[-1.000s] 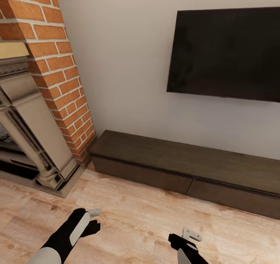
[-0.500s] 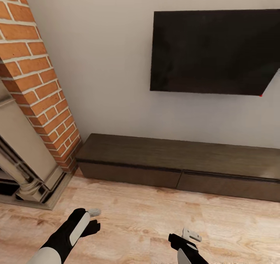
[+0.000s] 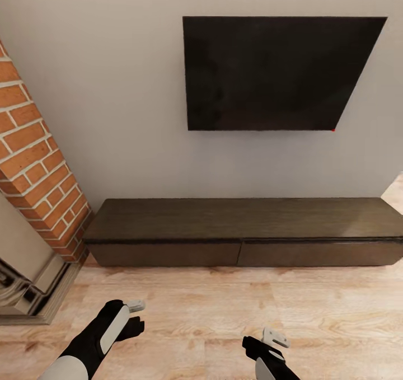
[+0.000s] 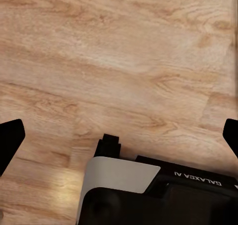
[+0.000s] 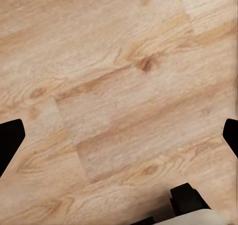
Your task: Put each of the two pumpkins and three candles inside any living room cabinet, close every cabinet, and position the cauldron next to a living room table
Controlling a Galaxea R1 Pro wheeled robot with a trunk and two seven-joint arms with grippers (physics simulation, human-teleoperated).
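The cabinet [image 3: 240,226], a long low dark-brown unit, stands against the wall straight ahead. Both of its wide drawer fronts [image 3: 165,254] are shut and its top is bare. My left gripper [image 3: 134,306] hangs over the wood floor in front of the unit's left half. In the left wrist view it [image 4: 119,135] is open, with bare floor between the fingers. My right gripper [image 3: 275,337] is lower and to the right, also open [image 5: 119,138] over bare floor. The pumpkins, candles, cauldron and table are out of view.
A black TV [image 3: 274,72] hangs on the grey wall above the unit. A brick chimney column [image 3: 33,162] and the beige fireplace surround [image 3: 25,279] stand at the left. Light wood floor [image 3: 224,307] stretches between me and the unit.
The whole view has swung right: fireplace and bricks slid toward the left edge, and the cabinet and TV now face me squarely. Both arms hold the same pose.
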